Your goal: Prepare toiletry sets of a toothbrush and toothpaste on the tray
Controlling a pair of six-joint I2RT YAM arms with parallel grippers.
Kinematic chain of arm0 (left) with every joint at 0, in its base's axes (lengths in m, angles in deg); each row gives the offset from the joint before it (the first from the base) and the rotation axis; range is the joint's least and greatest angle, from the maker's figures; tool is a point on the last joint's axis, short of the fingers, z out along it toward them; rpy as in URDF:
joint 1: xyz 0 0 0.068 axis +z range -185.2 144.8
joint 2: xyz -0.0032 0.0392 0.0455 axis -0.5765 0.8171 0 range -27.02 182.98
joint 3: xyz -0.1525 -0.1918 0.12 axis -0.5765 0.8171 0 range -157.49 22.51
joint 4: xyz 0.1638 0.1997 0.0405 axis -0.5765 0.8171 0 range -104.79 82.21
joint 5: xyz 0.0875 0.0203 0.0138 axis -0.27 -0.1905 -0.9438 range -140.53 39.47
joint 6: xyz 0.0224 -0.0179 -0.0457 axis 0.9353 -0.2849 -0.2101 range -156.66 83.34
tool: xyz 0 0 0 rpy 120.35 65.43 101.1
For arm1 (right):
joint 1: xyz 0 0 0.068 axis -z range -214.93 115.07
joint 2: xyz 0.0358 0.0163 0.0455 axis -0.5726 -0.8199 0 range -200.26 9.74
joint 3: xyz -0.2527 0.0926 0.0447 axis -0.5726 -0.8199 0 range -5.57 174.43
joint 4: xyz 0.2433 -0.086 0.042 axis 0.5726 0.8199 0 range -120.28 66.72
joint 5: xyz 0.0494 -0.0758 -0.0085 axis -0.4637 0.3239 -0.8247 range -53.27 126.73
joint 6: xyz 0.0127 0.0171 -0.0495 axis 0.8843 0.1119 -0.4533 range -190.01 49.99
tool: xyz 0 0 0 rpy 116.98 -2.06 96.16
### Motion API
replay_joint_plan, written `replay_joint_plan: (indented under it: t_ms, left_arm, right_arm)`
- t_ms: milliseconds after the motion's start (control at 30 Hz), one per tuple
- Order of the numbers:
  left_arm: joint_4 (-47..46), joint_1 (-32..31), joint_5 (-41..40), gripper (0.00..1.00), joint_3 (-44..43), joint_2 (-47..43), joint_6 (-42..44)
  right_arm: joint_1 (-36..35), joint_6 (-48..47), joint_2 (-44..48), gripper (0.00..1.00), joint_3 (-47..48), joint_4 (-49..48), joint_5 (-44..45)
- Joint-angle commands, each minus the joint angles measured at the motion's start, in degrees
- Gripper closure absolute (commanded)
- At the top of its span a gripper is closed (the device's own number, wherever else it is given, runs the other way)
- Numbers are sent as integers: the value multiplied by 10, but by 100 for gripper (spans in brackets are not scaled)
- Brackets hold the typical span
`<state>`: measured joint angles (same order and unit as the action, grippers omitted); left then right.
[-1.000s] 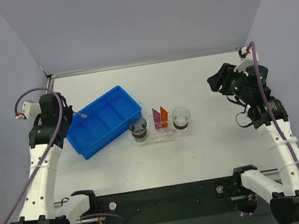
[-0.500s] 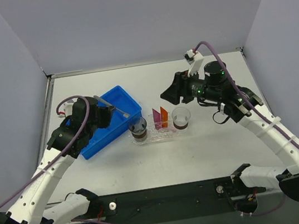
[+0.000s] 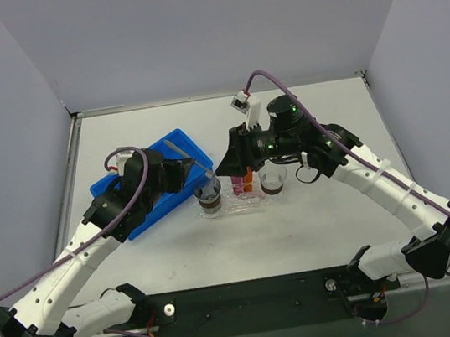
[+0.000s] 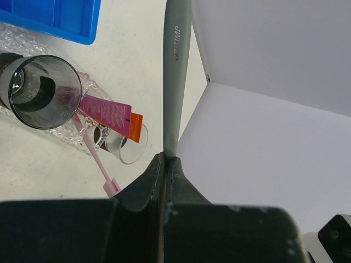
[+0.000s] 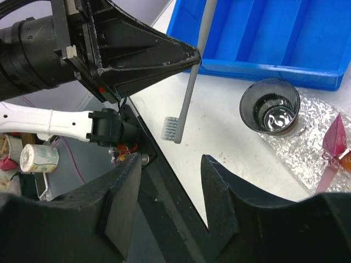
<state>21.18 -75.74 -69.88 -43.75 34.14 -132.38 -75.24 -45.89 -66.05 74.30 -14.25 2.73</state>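
Grey nearest: clamps grey toothbrush point(image 4: 176, 82) by its middle in closed left gripper point(image 4: 166, 160). Holds right gripper point(image 5: 173, 175) part open. Farther off, finds pink toothbrush point(image 4: 94, 156) partly on tray point(image 5: 304, 156) beside magenta and orange toothpaste point(image 4: 107, 112), clear of all fingers point(image 5: 118, 203).

Open: counter point(image 3: 340, 202) right of tray point(image 3: 233, 209) & near strip in front, easy pass. Left side tight: blue bin point(image 5: 274, 33) just beside tray. On tray, left cup point(image 3: 208, 193) & right cup point(image 3: 272, 180) flank upright magenta tube point(image 4: 104, 112) & orange tube point(image 4: 136, 119). Overhead, left gripper point(image 4: 166, 158) w/ grey brush point(image 4: 175, 76) in its jaws and right gripper point(image 5: 171, 160) crowd tray's far-left.
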Motion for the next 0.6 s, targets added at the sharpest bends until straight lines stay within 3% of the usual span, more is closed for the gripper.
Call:
replay_joint_plan:
  t_ms: [0,367,567]
  left_arm:
    - [-62,-4,30,100,19,-25,-32]
    - [-218,5,255,100,112,-20,67]
    - [-270,-2,303,100,101,2,112]
  right_arm:
    - [0,-20,2,57,24,18,-29]
    - [104,22,-15,51,46,21,-94]
    - [112,61,-64,51,56,18,-115]
